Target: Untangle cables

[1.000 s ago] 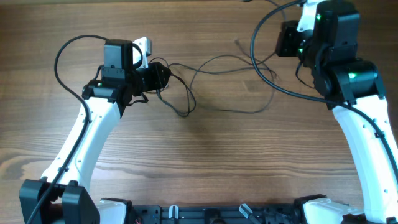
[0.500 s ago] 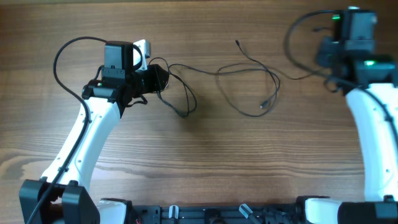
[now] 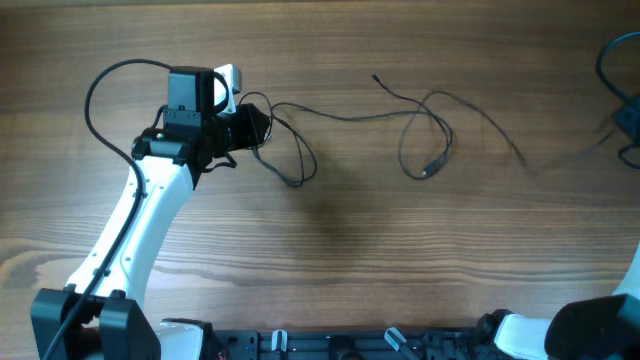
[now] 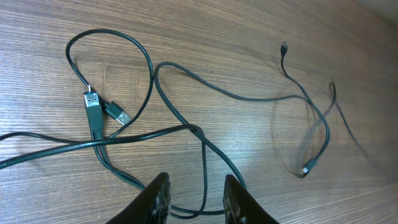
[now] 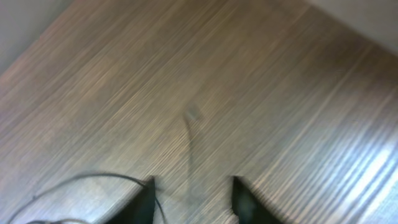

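Two white robot arms work at a wood-grain desk (image 3: 330, 260) on which thin black cables (image 3: 345, 117) lie scattered. Closest to the robot's base, the left arm (image 3: 140, 230) rises from the lower left of the overhead view and reaches up and to the right, into the tangle. The left tool (image 4: 196, 180), seen from its wrist camera, has two dark fingers standing a little apart, and cable strands run into the gap between them. I cannot tell whether the fingers pinch those strands. Just past the fingertips the cables cross one another in several loops, and two USB plugs (image 4: 93, 106) lie side by side within the left-hand loop. Farther out, one strand runs right across the desk, curls into a loose loop and ends in a small plug (image 4: 306, 169). Another thin cable end (image 4: 284, 45) lies beyond it, toward the far side. The right arm (image 3: 628, 120) shows only at the right edge of the overhead view. The right tool (image 5: 193, 182), in a blurred wrist view, has its fingers spread and released. A faint strand is falling toward the desk ahead of the gap.
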